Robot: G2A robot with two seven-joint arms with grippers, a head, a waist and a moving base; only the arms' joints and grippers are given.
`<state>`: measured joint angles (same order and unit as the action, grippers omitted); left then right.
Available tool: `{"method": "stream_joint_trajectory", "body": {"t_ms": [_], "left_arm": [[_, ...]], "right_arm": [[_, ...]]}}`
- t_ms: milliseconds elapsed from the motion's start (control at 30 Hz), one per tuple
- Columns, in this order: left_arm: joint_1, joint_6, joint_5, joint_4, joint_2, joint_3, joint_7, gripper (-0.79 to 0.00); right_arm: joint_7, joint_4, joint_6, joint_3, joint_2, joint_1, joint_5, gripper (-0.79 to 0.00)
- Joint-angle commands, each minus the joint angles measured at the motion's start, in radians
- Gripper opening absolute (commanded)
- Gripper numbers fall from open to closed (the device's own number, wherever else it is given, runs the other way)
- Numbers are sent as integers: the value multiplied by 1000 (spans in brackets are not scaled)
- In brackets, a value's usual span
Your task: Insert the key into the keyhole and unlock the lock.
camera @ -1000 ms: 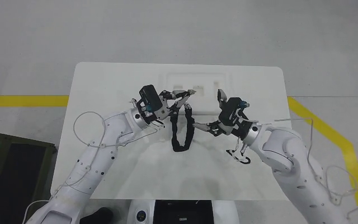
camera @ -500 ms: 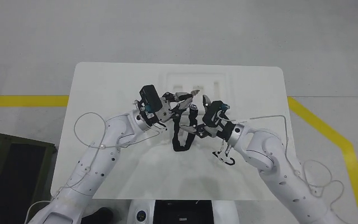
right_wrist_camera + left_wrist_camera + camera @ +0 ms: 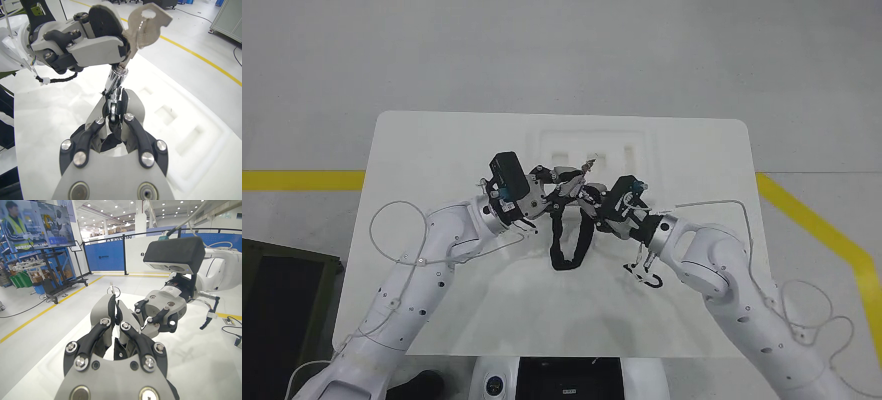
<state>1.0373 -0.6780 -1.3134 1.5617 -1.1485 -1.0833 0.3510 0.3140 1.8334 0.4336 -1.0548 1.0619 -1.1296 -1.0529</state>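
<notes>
My left gripper (image 3: 125,45) is shut on a silver key (image 3: 145,28), whose head and ring stick out past the fingers (image 3: 112,288). My right gripper (image 3: 114,106) is shut on the neck of the lock, just under its chrome cylinder (image 3: 116,79). The key blade points down into the cylinder's open end; how deep it sits I cannot tell. In the top view both grippers meet above the table's middle, left gripper (image 3: 564,183) beside right gripper (image 3: 589,200). The lock's black cable loop (image 3: 567,250) hangs below them.
A white foam tray (image 3: 587,145) with several rectangular recesses lies on the white table (image 3: 442,150) just behind the grippers. Bare tabletop stretches to both sides and toward the front edge.
The right arm has swung left and shut its open gripper on the lock end, closing the gap to the left gripper. The key now meets the cylinder. The left arm has barely moved.
</notes>
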Motion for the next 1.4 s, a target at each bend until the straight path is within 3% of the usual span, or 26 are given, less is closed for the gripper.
{"method": "stream_joint_trajectory", "body": {"t_ms": [0,433,800,1000,1233,1367], "left_arm": [[2,-2,-3,-1,1,-4,-3,-785],[16,-5,-38,0,3,-19,-5,-785],[26,15,-77,-4,4,-27,7,-785],[38,19,-83,3,7,-41,10,-785],[46,23,-93,10,9,-54,4,-785],[49,23,-104,10,11,-59,-1,-785]], "right_arm": [[15,8,5,-12,-2,-5,-11,-785],[119,53,36,-86,-17,-47,-48,-785],[266,-12,16,-46,-7,39,-144,-785],[259,-32,-14,-39,0,46,-116,-785],[209,24,-63,-108,-7,-22,-102,-785],[242,62,-86,-175,-19,-96,-113,-785]]}}
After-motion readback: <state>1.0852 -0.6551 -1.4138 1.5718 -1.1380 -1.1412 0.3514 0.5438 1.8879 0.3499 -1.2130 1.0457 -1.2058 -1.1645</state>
